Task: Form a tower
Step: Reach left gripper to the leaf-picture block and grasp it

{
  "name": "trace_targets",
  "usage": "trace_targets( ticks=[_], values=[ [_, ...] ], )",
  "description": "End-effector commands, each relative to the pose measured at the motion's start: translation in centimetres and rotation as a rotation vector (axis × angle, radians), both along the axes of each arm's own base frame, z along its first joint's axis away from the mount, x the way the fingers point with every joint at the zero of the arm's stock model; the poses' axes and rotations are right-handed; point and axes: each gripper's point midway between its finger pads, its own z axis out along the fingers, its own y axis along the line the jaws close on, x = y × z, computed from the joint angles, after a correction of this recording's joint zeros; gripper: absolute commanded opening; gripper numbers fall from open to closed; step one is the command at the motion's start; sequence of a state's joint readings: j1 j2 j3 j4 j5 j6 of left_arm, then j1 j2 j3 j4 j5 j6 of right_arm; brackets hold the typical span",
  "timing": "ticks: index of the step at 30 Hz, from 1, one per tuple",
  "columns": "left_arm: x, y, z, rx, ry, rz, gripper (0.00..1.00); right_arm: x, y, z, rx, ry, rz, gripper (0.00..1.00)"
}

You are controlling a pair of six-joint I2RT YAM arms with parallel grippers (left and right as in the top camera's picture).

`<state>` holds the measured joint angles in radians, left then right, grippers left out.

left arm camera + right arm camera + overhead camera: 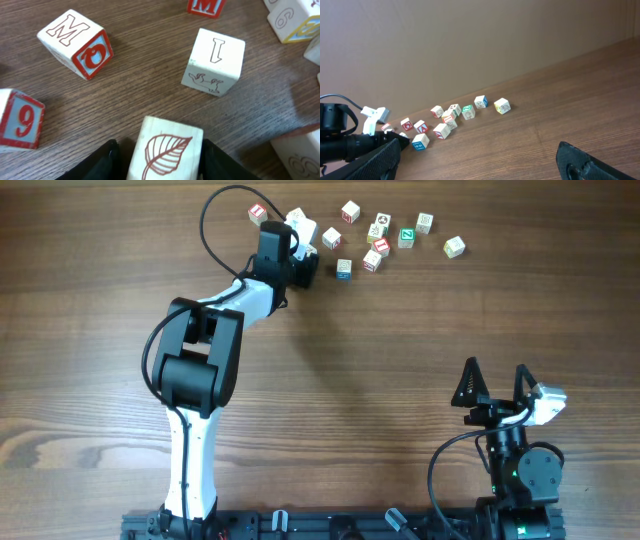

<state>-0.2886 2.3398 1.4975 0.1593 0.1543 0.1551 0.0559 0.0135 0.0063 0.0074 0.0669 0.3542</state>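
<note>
Straddling whitish wooden red-leaf cube [167,145] with left end effector [162,157], grip not discernible; right end effector [496,375] wide open. No tower standing yet. Risk: off-centre pinch spinning cube into neighbouring cubes [216,60].

Leaf cube [167,152] whitish, red outline; M cube [75,44] red-blue side; table [140,85] brown woodgrain

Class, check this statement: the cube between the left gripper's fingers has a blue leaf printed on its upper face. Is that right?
Not quite: the leaf cube does sit between the fingers of the left gripper, but its leaf is printed in red, not blue. The left wrist view shows it.
</note>
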Motion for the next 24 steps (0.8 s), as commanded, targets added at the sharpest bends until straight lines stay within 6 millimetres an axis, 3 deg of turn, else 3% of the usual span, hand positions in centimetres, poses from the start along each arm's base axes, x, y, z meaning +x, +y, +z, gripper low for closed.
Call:
trace_targets(
  ticks=[1,5,9,13,16,18,20,24],
  values=[
    [0.2,0.5,-1.3,-0.014,0.024,0.043,0.4,0.0,0.2,0.2,-0.011,-0.009,0.011,1.0],
    [0.4,0.5,0.2,-0.076,0.032,0.093,0.27,0.0,0.2,0.2,-0.011,-0.009,0.011,1.0],
    [-0.4,0.6,3.7,-0.104,0.057,0.119,0.28,0.0,0.2,0.2,-0.011,-0.009,0.011,1.0],
    [-3.9,0.1,7.9,-0.073,0.138,0.097,0.31,0.0,0.2,0.2,-0.011,-0.009,0.011,1.0],
    [-7.8,-1.2,10.8,-0.15,0.268,0.181,0.31,0.0,0.2,0.2,-0.011,-0.009,0.011,1.0],
    [-10.3,-2.8,10.5,-0.171,0.36,0.209,0.31,0.0,0.2,0.2,-0.011,-0.009,0.011,0.99],
    [-12.1,-4.6,9.0,-0.164,0.424,0.244,0.31,0.0,0.2,0.2,-0.011,-0.01,0.011,1.0],
    [-15.2,-5.3,5.6,-0.067,0.414,0.427,0.31,0.0,0.2,0.2,-0.011,-0.009,0.011,1.0]
  ],
)
